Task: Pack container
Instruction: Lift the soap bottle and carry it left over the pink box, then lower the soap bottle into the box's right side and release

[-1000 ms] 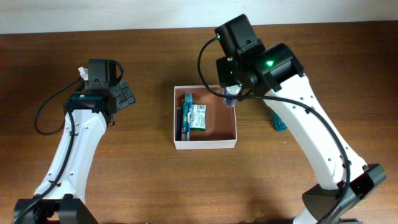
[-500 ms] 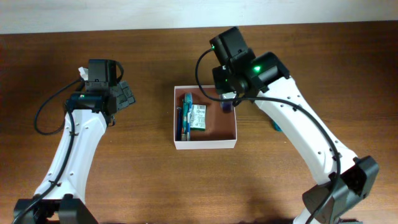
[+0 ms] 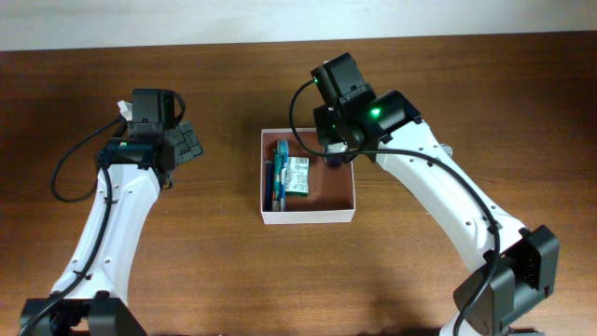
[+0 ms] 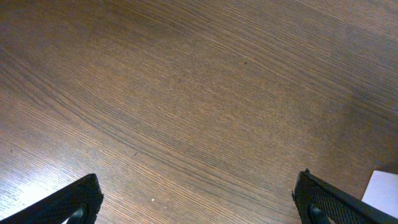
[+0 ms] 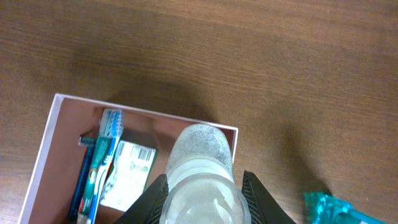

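The container (image 3: pixel 308 217) is a square shallow box with white walls and a reddish-brown inside, at the table's middle. It also shows in the right wrist view (image 5: pixel 67 127). Inside, at its left, lie a blue toothbrush pack (image 3: pixel 278 174) and a green-and-white box (image 3: pixel 298 175). My right gripper (image 3: pixel 334 157) is shut on a frosted clear bottle (image 5: pixel 200 158), held above the container's far right corner. My left gripper (image 3: pixel 191 145) is open and empty over bare table at the left, its fingertips (image 4: pixel 199 202) wide apart.
A teal bottle (image 5: pixel 336 208) lies on the table to the right of the container; the right arm hides it in the overhead view. A white corner (image 4: pixel 382 190) shows at the edge of the left wrist view.
My right gripper has moved down with the bottle, above the container's far right corner. The left arm has not moved.
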Tool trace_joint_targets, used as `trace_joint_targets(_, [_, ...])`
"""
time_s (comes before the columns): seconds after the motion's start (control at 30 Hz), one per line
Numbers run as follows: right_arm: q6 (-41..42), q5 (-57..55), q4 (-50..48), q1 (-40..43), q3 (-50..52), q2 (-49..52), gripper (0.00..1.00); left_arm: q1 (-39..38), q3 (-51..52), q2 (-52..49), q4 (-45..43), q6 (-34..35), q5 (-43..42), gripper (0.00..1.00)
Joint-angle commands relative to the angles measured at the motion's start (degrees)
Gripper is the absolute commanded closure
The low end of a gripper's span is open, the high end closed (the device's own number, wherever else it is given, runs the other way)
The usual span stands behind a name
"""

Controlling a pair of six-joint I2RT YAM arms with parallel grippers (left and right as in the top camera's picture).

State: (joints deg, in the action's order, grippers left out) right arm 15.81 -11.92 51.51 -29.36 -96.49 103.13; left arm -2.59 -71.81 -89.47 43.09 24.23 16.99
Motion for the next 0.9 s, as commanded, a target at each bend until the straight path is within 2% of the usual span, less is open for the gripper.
trace_joint_targets(0.0, [-0.4,-0.3,-1.9,-0.3,1.5,-1.5,0.71,0.1,-0.4,0.4,-0.2,-0.1,0.8,0.01])
trace_joint_targets(0.4, [-0.4,-2.0,-7.4,-0.3,6.9,-1.5,0.71,0.1,-0.4,0.4,-0.2,-0.1,0.8,0.01])
trace_joint_targets(0.87, [-0.4,-3.6,-6.9,-0.3,7.5,-1.5,0.71,0.1,-0.4,0.4,-0.2,-0.1,0.8,0.01])
